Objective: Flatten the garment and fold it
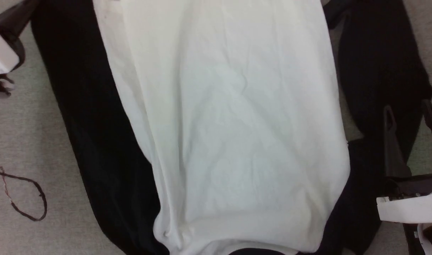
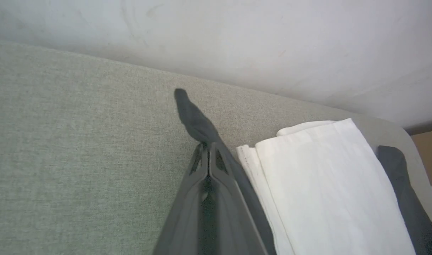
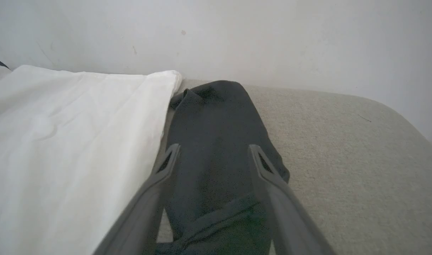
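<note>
Now left tool (image 2: 208,144) clenched on garment (image 2: 325,191) sleeve, right tool (image 3: 214,147) released.

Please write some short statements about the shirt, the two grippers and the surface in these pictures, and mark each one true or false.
1. The fingers of the left gripper are shut on one black sleeve of the soft shirt with white body and black sleeves. True.
2. The fingers of the right gripper are shut on the white body. False: they stand open, over the other black sleeve.
3. The shirt lies on a grey-green woven fabric surface. True.
4. The shirt is bunched into a ball. False: it lies spread out, lightly wrinkled.
5. A thin dark cord loop lies on the surface at the shirt's left. True.
</note>
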